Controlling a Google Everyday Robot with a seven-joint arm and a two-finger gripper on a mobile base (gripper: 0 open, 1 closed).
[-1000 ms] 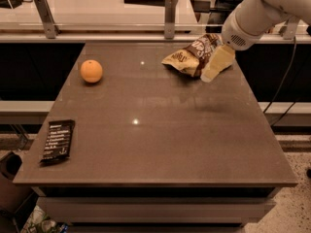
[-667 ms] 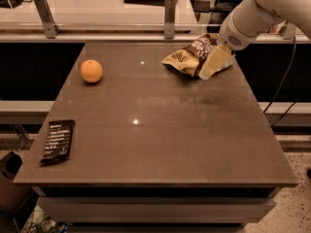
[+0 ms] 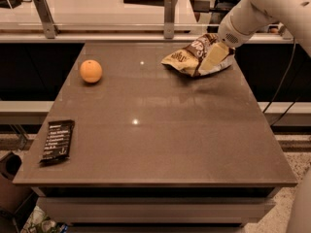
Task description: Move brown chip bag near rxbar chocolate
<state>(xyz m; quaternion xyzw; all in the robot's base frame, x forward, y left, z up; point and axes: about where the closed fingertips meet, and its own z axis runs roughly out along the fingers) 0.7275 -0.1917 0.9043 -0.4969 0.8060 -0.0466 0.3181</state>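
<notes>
The brown chip bag, crinkled, dark brown and pale yellow, lies at the far right of the brown table. My gripper comes down from the white arm at the upper right and sits on the bag's right half, covering part of it. The rxbar chocolate, a small flat black wrapper with white text, lies at the table's near left corner, far from the bag and the gripper.
A round orange fruit sits at the far left of the table. A pale counter with metal posts runs behind the table. A cable hangs at the right. A dark bin stands on the floor at the lower left.
My gripper has shifted slightly left and lower, further onto the chip bag. The bag, the bar and the orange have stayed in place.
</notes>
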